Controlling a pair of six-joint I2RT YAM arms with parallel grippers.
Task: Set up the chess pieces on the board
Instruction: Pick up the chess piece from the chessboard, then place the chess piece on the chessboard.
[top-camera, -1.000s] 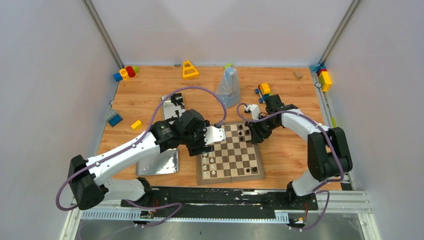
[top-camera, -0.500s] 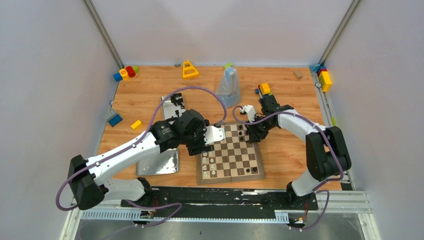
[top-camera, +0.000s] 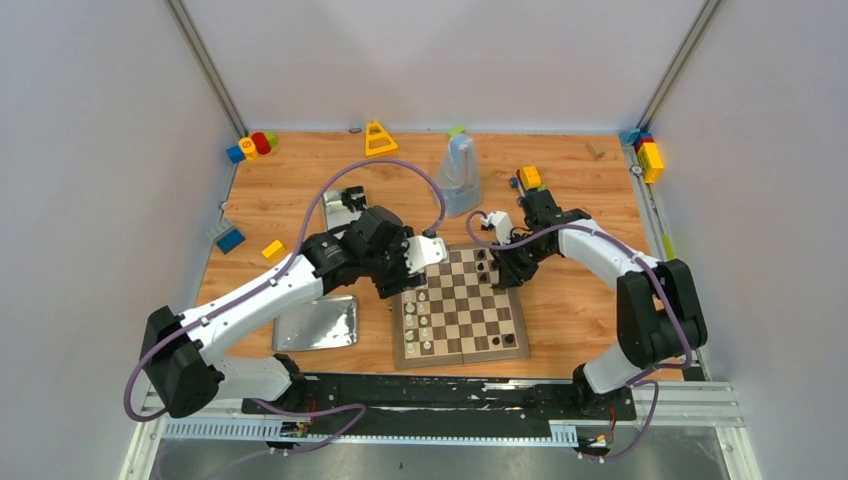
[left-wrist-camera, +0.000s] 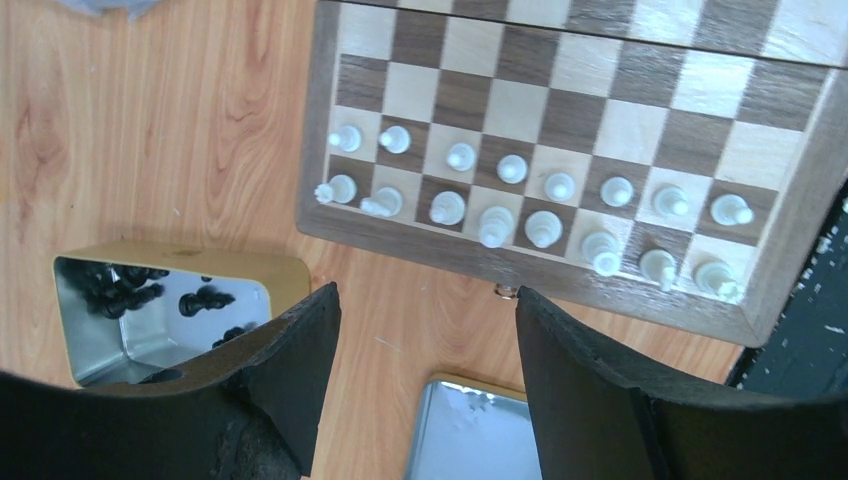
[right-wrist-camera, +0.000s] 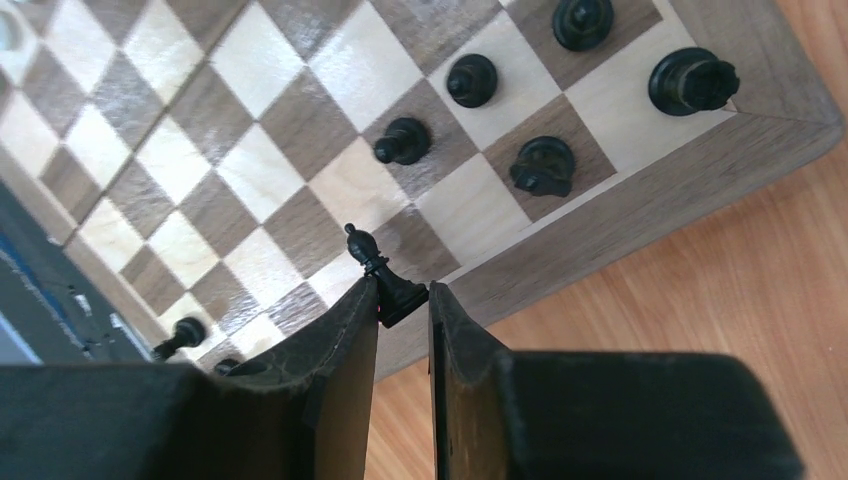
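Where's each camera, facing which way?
Top external: above and behind the arm bases, looking down and forward over the table; left arm and right arm both show, reaching to the board.
Left wrist: on the left arm, looking down between its open left fingers at the white pieces along one board edge and the tin.
Right wrist: on the right arm, looking down past the right fingers, shut on a black piece over the opposite board edge.
Shared: all three show the board; top and left wrist both show the tin.

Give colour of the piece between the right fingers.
Black. The piece shows best in right wrist view.
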